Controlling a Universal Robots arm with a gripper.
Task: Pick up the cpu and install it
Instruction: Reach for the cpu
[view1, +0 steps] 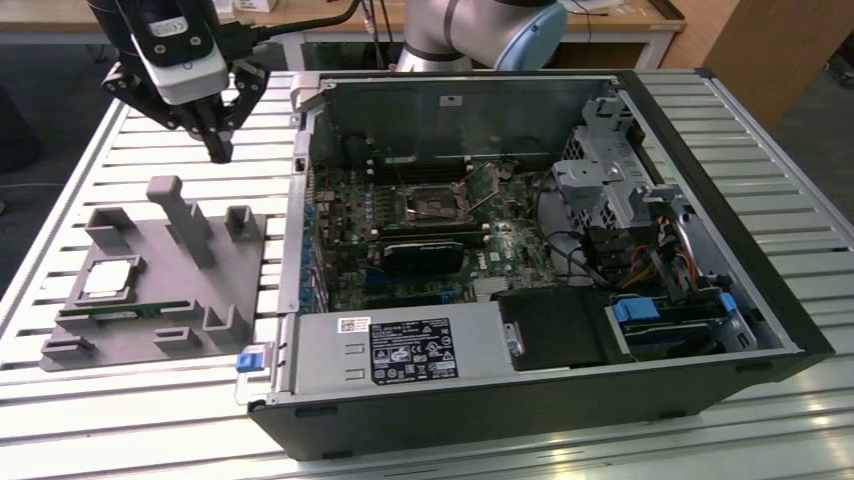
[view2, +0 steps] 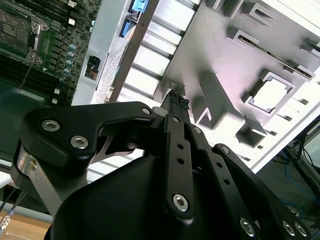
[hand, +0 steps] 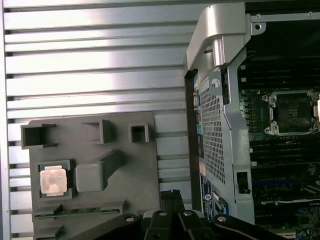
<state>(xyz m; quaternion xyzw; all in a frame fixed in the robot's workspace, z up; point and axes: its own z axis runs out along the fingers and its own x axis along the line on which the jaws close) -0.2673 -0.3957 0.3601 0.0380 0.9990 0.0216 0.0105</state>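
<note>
Pincer (view1: 218, 150) hangs above the slatted aluminium worktop (view1: 134, 420). We record its black linked fingers as drawn together to a narrow tip, with nothing between them. It sits near one edge of the matte grey moulded fixture (view1: 247, 275), beside the open black computer case (view1: 534, 400).

The cpu (view1: 110, 278) is a small flat square with a pale silvery top. It lies in a square recess of the fixture, well apart from the pincer, and in the first wrist view its top glares white. A thin green memory stick (view1: 120, 312) stands in a slot just beside it.

On the green board inside the case we see a dark square socket (hand: 292, 111) framed in bright metal.
</note>
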